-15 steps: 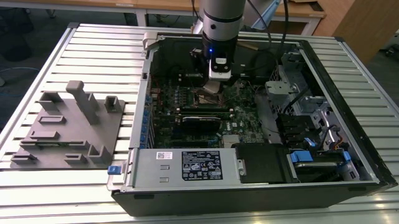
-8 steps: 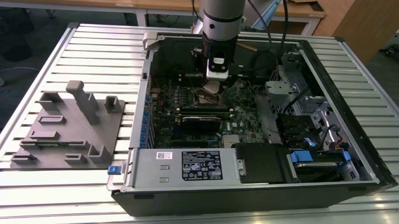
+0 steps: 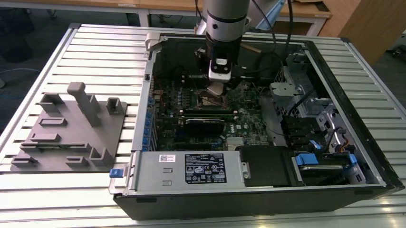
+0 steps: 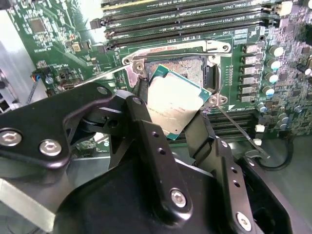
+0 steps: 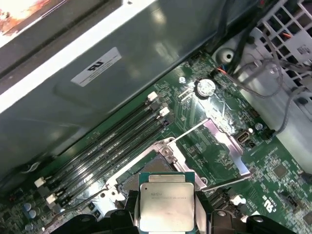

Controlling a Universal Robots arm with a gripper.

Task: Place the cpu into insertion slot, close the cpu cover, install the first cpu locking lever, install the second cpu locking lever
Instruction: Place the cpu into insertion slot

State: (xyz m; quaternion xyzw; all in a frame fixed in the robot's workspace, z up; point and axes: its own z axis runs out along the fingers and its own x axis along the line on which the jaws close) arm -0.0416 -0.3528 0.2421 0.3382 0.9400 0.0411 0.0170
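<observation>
The gripper (image 3: 216, 90) sits upper middle of the exterior view, claw pinching the cpu (image 4: 173, 105) by two opposite edges, right over the insertion slot (image 4: 191, 69). The cpu cover (image 5: 225, 142) is flipped open, I'd guess so nothing blocks the drop.

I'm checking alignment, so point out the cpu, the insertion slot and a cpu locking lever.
cpu (image 5: 167, 205), first wrist view, middle of its metal top.
insertion slot (image 4: 184, 67), second wrist view, its dark centre.
cpu locking lever (image 4: 241, 130), second wrist view, midway along the thin rod.
</observation>
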